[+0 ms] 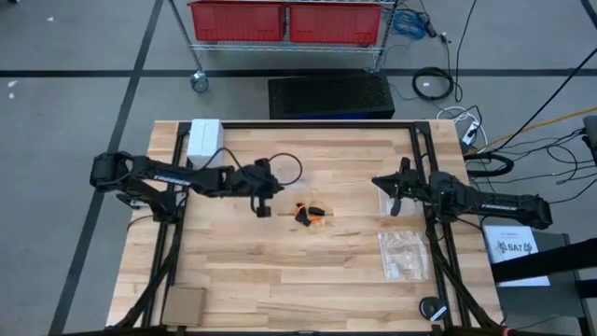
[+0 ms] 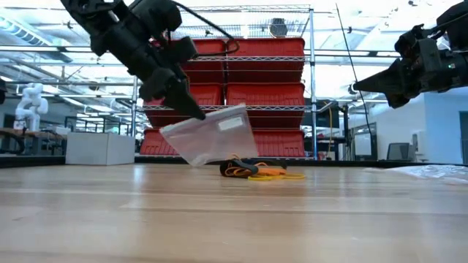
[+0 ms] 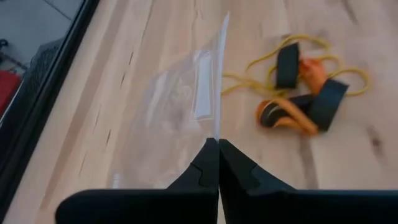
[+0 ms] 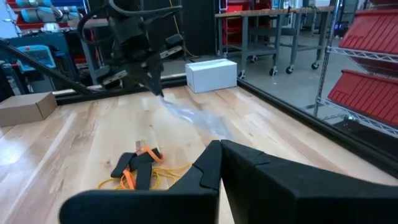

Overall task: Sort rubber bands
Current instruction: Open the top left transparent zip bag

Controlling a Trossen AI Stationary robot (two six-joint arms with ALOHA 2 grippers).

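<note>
A small heap of rubber bands (image 1: pixel 311 214) (image 2: pixel 257 171) (image 3: pixel 298 87) (image 4: pixel 140 168), black, orange and thin yellow-tan, lies on the wooden table near its middle. Just left of the heap, my left gripper (image 1: pixel 264 207) (image 2: pixel 196 111) (image 3: pixel 217 146) is shut on a clear plastic zip bag (image 2: pixel 213 136) (image 3: pixel 186 99) (image 4: pixel 199 121). My right gripper (image 1: pixel 381 183) (image 4: pixel 219 146) (image 2: pixel 365 86) waits shut above the table's right side, level and touching nothing. My left gripper pinches an edge of the clear zip bag (image 3: pixel 216 132) between its two fingertips, slanting down from the table's left side. The bag hangs tilted below and beyond the fingers. Its lower end (image 4: pixel 214 129) reaches down to the tabletop beside the rubber bands.
More clear zip bags (image 1: pixel 403 254) lie at the right near my right arm. A white box (image 1: pixel 203 138) stands at the far left corner and a cardboard box (image 1: pixel 184 303) at the near left. Black frame rails (image 1: pixel 308 125) border the table.
</note>
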